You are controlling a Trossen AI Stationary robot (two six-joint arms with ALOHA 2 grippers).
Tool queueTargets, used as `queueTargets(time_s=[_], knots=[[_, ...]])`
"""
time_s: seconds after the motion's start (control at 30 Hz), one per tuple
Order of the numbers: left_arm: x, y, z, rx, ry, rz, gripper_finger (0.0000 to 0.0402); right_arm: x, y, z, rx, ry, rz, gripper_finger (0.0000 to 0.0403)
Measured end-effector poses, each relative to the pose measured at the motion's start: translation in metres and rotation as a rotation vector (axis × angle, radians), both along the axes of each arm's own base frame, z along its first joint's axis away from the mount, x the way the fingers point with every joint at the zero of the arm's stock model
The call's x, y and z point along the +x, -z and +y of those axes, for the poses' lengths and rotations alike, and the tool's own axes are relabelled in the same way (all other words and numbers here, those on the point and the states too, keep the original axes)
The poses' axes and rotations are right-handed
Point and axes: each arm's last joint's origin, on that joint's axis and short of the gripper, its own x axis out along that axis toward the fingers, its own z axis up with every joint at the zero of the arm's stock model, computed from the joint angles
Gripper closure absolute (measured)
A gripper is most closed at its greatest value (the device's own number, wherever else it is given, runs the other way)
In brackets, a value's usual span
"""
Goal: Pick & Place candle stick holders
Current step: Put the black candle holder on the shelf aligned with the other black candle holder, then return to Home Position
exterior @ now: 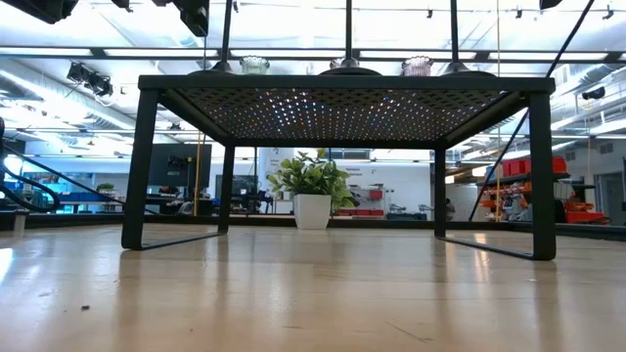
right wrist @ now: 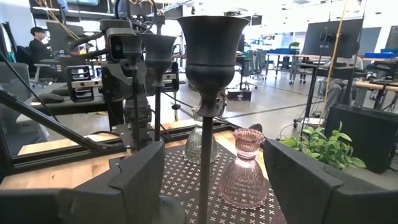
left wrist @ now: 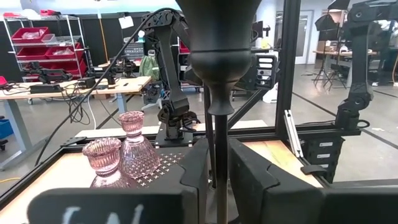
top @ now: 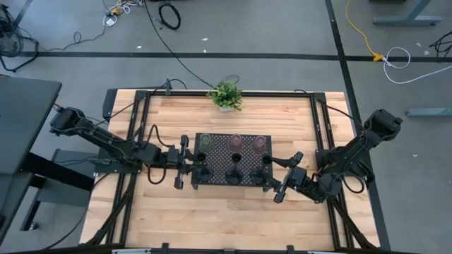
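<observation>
We see left gripper (top: 192,164) clamped on tall black holder (left wrist: 217,74) at tray's (top: 233,143) left front corner. Right gripper (top: 277,180) spread wide around second tall black holder (right wrist: 208,68) at right front. Third black one (top: 234,173) between. Glass holders (top: 232,142) line tray's far row.

Pale wood table (top: 233,212) with a sheen — matt black perforated tray (top: 244,152), translucent ribbed glass holders (right wrist: 242,168).

Black perforated tray (top: 245,164); pinkish glass holders (left wrist: 124,152); green plant (top: 226,94).
</observation>
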Motion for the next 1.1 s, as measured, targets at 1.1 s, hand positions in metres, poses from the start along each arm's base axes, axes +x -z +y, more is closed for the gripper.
queueTargets(time_s=[1.1], knots=[[-0.025,-0.028,0.01,-0.011,-0.041,-0.105,0.0193,0.0,0.001,0.0,-0.009,0.008,0.011,0.013]])
